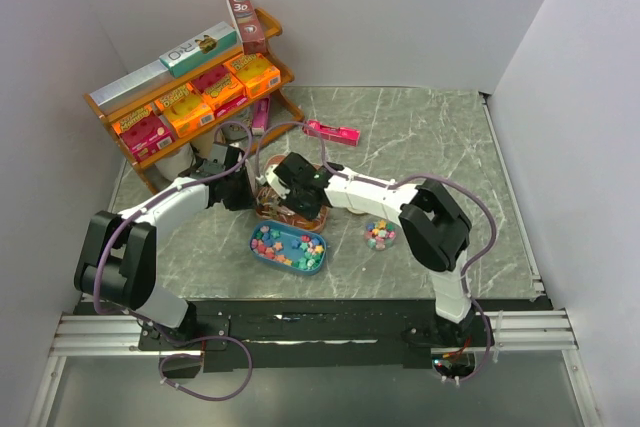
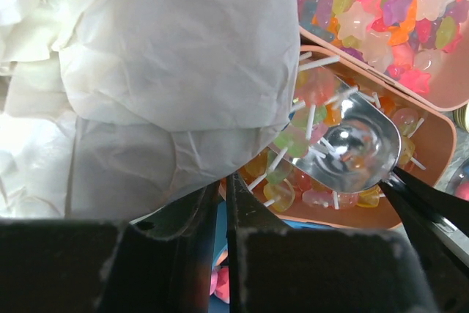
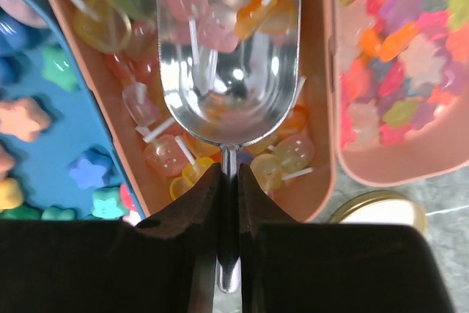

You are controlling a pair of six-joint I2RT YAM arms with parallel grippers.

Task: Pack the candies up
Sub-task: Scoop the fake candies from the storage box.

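The candies (image 3: 399,64), small translucent sweets in pink, orange, yellow and green, lie in 3 trays at the middle of the grey marbled table (image 1: 450,147). Star-shaped ones fill a peach plastic tray (image 3: 410,165) at the back. More stars dot a blue oval tray (image 3: 66,159) at the front. Between them, round lollipops (image 3: 165,155) on white sticks crowd a second peach tray (image 3: 319,108).

A shiny metal scoop (image 3: 231,71) rests among those lollipops, its bowl mostly bare, with only a few sweets at its far lip. The right gripper (image 3: 229,192) is clamped on the scoop's thin handle. The left gripper (image 2: 220,207) pinches the lower edge of a crumpled white paper bag (image 2: 168,49), which hangs just left of the scoop. Whether the bag's mouth is open cannot be told.

The step in hand looks like loading the scoop. It should go best with the lip kept low and pushed farther under the pile, then lifted level so nothing rolls off. The sticks may snag on the tray wall or on the bag's edge, so a slow tip into a well-opened mouth seems wise.
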